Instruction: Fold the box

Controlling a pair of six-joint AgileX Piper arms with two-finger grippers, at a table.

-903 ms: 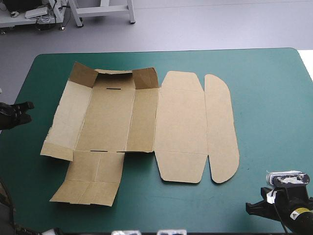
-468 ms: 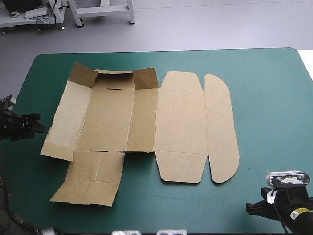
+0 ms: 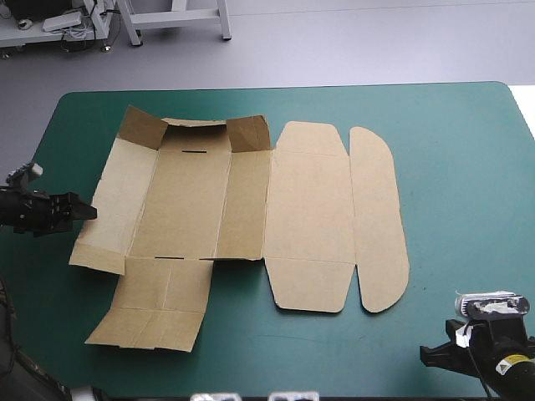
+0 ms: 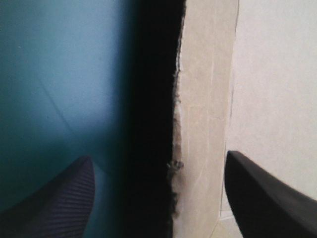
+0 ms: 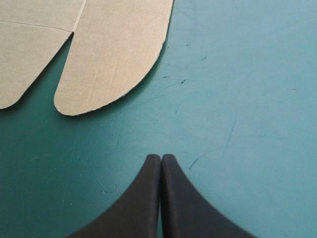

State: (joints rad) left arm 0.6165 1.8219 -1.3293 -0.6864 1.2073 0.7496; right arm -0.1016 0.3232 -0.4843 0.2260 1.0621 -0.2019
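Table (image 3: 468,167) with teal-green cover fills most of the high view, rounded far corners, dark edge. Cover surface (image 5: 237,74) shows fine scratches and scuffs in the right wrist view. Beyond the far edge: plain grey floor (image 3: 351,42), smooth, softly lit. Pale metal frame legs (image 3: 175,21) stand on the floor, far left of centre. Light-coloured bench (image 3: 33,33) at far left corner, cluttered, items unclear. Bright white patch (image 3: 525,104) at right edge. Light even, shadows soft.
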